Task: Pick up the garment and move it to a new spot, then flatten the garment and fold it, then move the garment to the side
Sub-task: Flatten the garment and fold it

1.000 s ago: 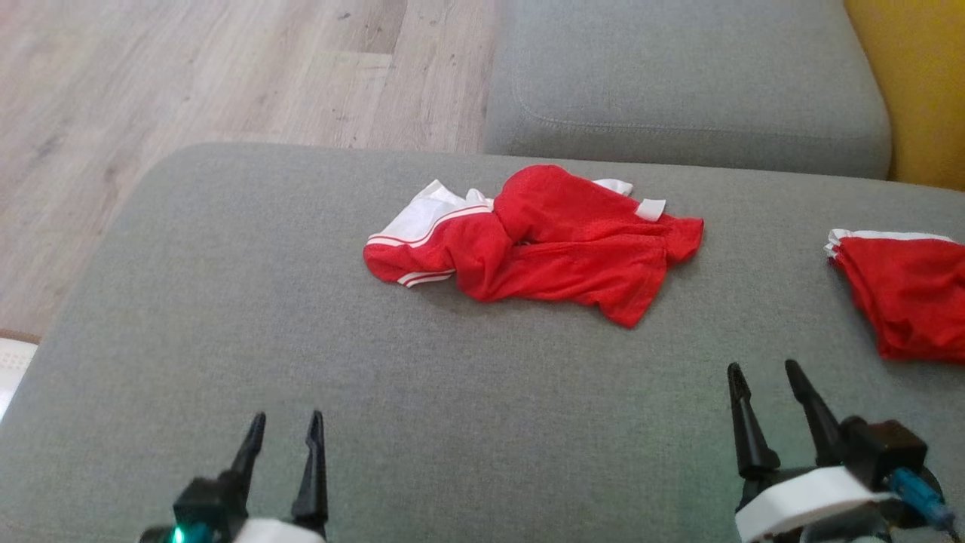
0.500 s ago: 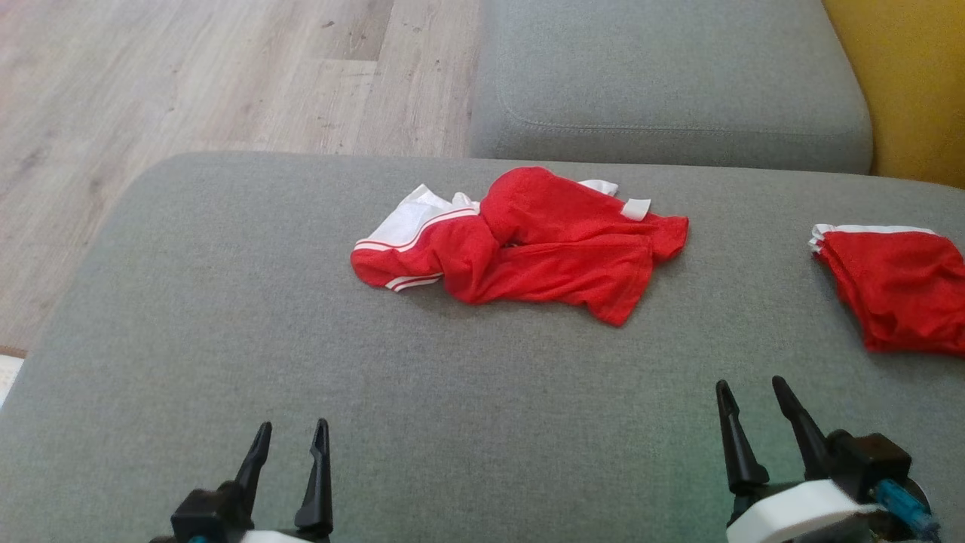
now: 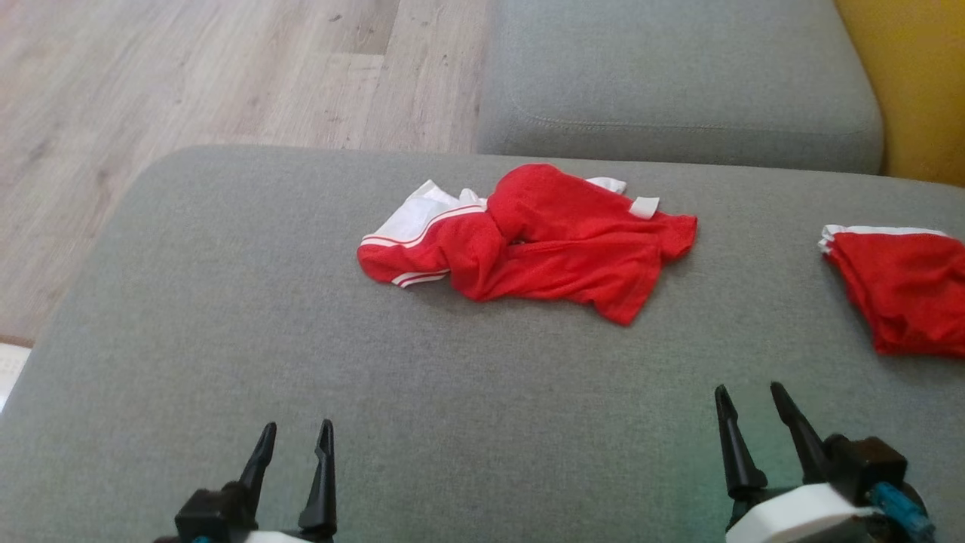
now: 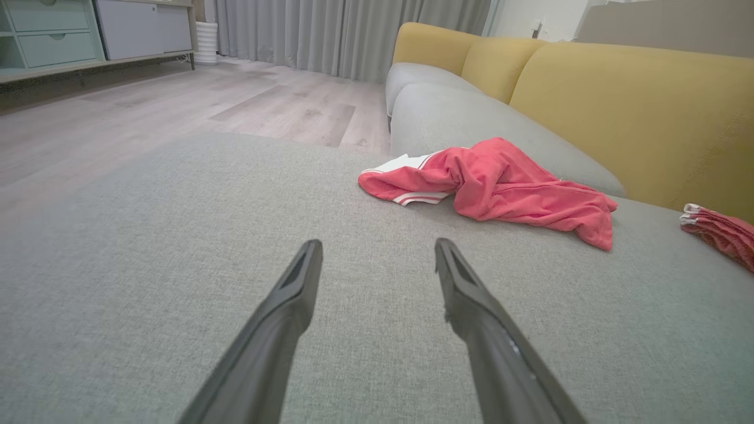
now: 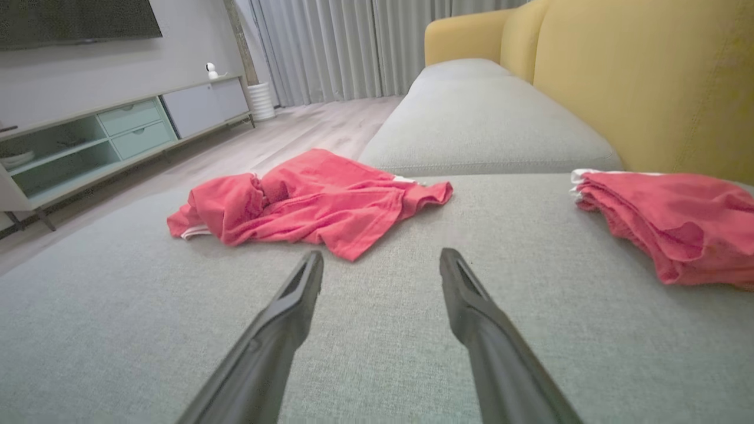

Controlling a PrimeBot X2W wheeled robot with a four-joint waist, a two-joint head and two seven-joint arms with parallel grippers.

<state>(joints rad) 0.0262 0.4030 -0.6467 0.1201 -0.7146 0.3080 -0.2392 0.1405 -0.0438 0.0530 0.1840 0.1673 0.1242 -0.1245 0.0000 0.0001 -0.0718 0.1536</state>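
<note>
Far left: wood floor (image 3: 166, 90) runs beyond the rounded left edge of the grey seat cushion (image 3: 226, 362). The corner there curves away, with bare fabric right up to the drop.

Left-centre: a wide, unbroken stretch of cushion, open from the left edge to the cloth and across the whole near half.

Centre: the garment (image 3: 543, 241), red with white trim, lies crumpled on the far half of the cushion, close to its back edge. The white-banded end points left and a pointed corner reaches toward the near right. Past the back edge is a seam, then a second grey cushion (image 3: 678, 83).

Right of centre: a gap of bare fabric, then a second red garment (image 3: 905, 294), folded and cut off by the right edge of the head view. Yellow backrest (image 3: 923, 83) at far right.

Left gripper (image 3: 297, 426): low left, fingers spread wide with nothing between them, over bare cushion and well apart from the garment. Cannot tell whether it touches the fabric.

Right gripper (image 3: 749, 388): low right, fingers spread just as wide and empty. It is near the second red garment but clear of it. In the right wrist view the garment's near corner lies ahead of the fingertips, apart from them.
</note>
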